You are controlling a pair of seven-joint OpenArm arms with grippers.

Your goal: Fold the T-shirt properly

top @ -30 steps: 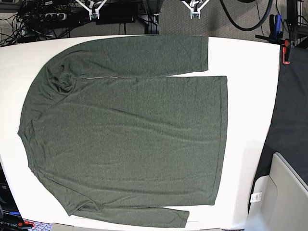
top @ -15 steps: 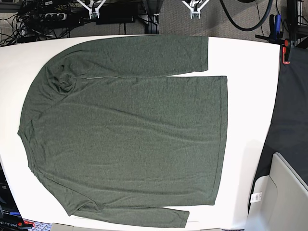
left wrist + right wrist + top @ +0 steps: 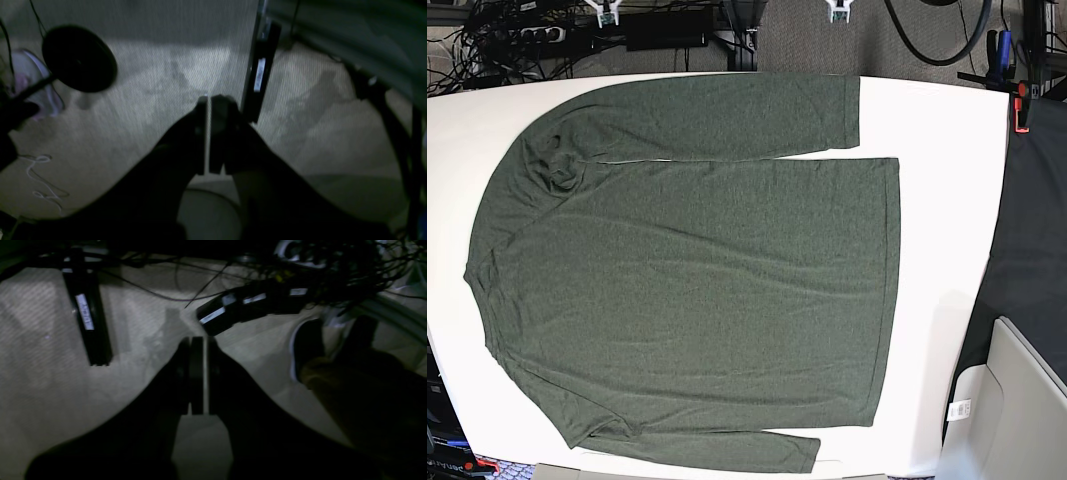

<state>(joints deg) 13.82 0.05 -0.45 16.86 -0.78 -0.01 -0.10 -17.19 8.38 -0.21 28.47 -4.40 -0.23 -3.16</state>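
Beyond the table's far edge, left gripper (image 3: 207,100) closed, right gripper (image 3: 197,340) closed, both empty.

I'm looking at a robotics lab: a white tabletop (image 3: 947,200) over grey carpet (image 3: 877,40), with tangled cables and a power strip (image 3: 532,35) at upper left, clamps (image 3: 1021,105) at upper right.

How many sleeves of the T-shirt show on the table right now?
2. One sleeve lies along the top edge of the T-shirt in the base view; the other sleeve runs along the bottom edge, its lower side near the frame border.
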